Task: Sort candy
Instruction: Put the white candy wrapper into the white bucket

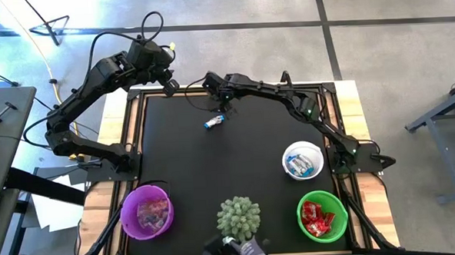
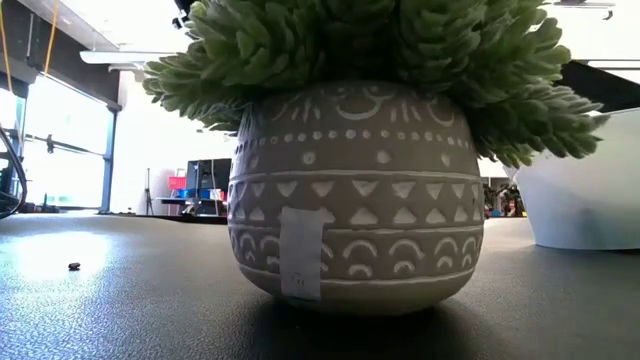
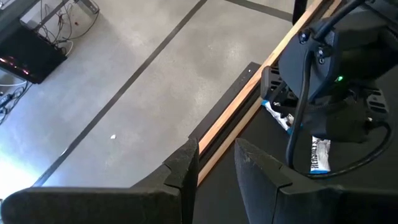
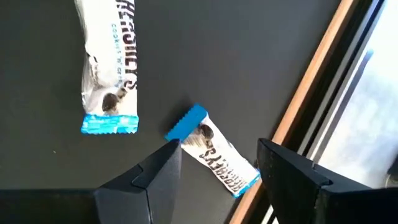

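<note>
From above I see my right pincer (image 1: 225, 104) at upper centre of the black surface (image 1: 237, 165), just above one blue-and-white candy (image 1: 213, 122); the left pincer (image 1: 169, 86) waits at the upper-left edge, partly spread, empty. In my right wrist view, released jaws straddle a glossy, flat wrapped bar (image 4: 214, 152), its long axis diagonal, with a second bar (image 4: 107, 68) upper left.

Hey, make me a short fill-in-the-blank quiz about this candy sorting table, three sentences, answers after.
1. The red candies lie in the ____ bowl.
2. The blue-and-white candies sit in the ____ bowl.
3. The right gripper hovers with open jaws over a candy near the table's ____ edge.

Missing words: green; white; wooden
</note>
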Robot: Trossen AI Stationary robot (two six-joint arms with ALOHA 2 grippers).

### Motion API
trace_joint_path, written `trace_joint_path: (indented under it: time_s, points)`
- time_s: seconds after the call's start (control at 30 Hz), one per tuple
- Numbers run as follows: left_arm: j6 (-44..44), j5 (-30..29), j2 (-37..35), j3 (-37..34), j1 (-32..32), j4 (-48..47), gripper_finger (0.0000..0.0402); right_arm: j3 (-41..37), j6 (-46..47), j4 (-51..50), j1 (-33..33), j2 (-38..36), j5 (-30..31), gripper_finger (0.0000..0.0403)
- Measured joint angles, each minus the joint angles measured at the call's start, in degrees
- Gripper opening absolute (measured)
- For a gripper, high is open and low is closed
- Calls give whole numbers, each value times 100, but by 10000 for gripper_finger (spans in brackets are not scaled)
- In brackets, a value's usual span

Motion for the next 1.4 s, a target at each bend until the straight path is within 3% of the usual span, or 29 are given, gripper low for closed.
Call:
trace_joint_path:
  time_s: [0.23,0.5,0.87,1.4]
  points:
    - [91,8,-1,0,0,2,90,13,320,-23,-9,132,-295,206]
    - [144,20,-1,0,0,16,90,13,67,-187,-41,181,-311,206]
    - [147,20,-1,0,0,199,90,9,-610,-197,-158,199,-786,206]
    - [142,188,-1,0,0,246,90,9,-1496,-212,-371,199,-771,206]
